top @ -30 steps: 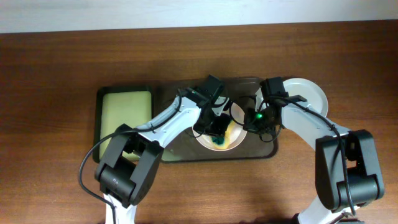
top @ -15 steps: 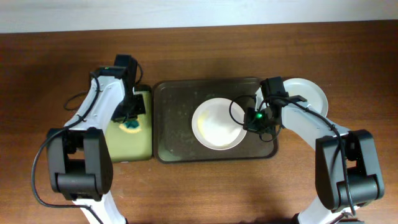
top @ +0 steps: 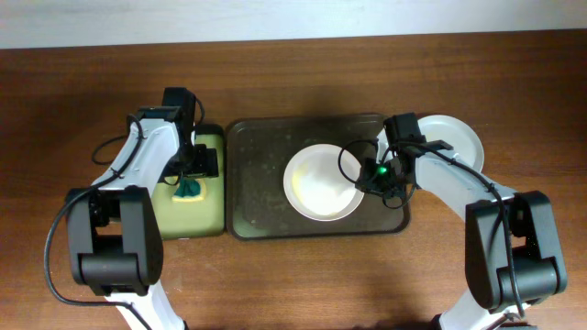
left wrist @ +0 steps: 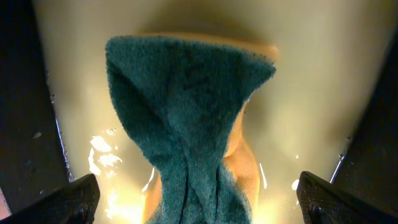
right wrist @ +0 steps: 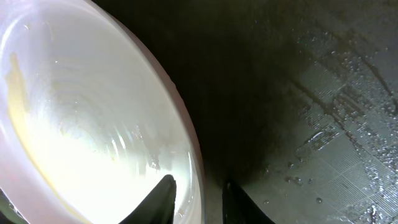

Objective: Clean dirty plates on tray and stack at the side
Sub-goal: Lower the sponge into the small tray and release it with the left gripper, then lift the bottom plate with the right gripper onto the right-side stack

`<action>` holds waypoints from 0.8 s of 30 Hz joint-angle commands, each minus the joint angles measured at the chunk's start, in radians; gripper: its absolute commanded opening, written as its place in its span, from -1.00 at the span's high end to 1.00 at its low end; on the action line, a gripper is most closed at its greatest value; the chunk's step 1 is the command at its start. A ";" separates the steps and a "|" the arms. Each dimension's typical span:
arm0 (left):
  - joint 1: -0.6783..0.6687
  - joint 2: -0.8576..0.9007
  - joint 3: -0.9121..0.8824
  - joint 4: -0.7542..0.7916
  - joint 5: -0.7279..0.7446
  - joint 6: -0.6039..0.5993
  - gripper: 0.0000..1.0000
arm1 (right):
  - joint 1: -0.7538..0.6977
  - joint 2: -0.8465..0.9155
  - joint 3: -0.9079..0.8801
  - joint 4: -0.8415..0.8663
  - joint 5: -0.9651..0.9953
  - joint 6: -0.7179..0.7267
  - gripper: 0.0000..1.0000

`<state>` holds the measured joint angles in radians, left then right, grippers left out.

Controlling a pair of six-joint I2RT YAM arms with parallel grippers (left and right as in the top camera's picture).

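Observation:
A white bowl (top: 316, 183) lies in the dark brown tray (top: 252, 179), with faint yellowish marks on its wet inside (right wrist: 74, 124). A plate (top: 456, 137) rests on the table to the right of the tray. My right gripper (top: 369, 174) straddles the bowl's right rim (right wrist: 198, 205), one finger inside and one outside, with small gaps on both sides. My left gripper (left wrist: 200, 202) is wide open over the green and yellow sponge (left wrist: 186, 118), which lies loose between its fingers (left wrist: 74, 199).
The sponge (top: 190, 190) sits in a smaller black-rimmed tray with a yellow-green inside (top: 174, 215), just left of the brown tray. The brown tray's floor (right wrist: 336, 124) is wet with droplets. Cables loop by the right wrist.
My left arm carried the sponge from the bowl to the small tray and opened, leaving it there. My right jaws have loosened slightly round the bowl's rim.

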<state>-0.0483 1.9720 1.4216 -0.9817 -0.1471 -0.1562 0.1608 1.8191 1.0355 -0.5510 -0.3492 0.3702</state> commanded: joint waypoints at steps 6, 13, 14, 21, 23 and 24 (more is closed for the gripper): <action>0.003 -0.114 0.164 -0.029 0.163 0.016 -0.99 | 0.003 0.009 -0.010 0.005 0.100 0.005 0.74; 0.003 -0.114 0.164 -0.029 0.163 0.016 -0.99 | 0.007 -0.011 0.219 -0.177 0.126 -0.078 0.92; 0.003 -0.114 0.164 -0.029 0.163 0.016 -0.99 | 0.018 -0.012 0.279 -0.248 0.198 -0.079 0.92; 0.003 -0.114 0.164 -0.029 0.163 0.016 -1.00 | 0.367 -0.012 0.673 -0.610 0.897 -0.107 0.92; 0.003 -0.114 0.164 -0.029 0.163 0.016 -0.99 | 0.569 -0.012 0.683 -0.605 1.231 -0.103 0.92; 0.003 -0.114 0.164 -0.029 0.163 0.016 -0.99 | 0.659 -0.012 0.683 -0.604 1.385 -0.103 0.92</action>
<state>-0.0483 1.8713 1.5696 -1.0096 0.0048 -0.1528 0.6697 1.8187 1.6962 -1.1519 0.6334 0.2619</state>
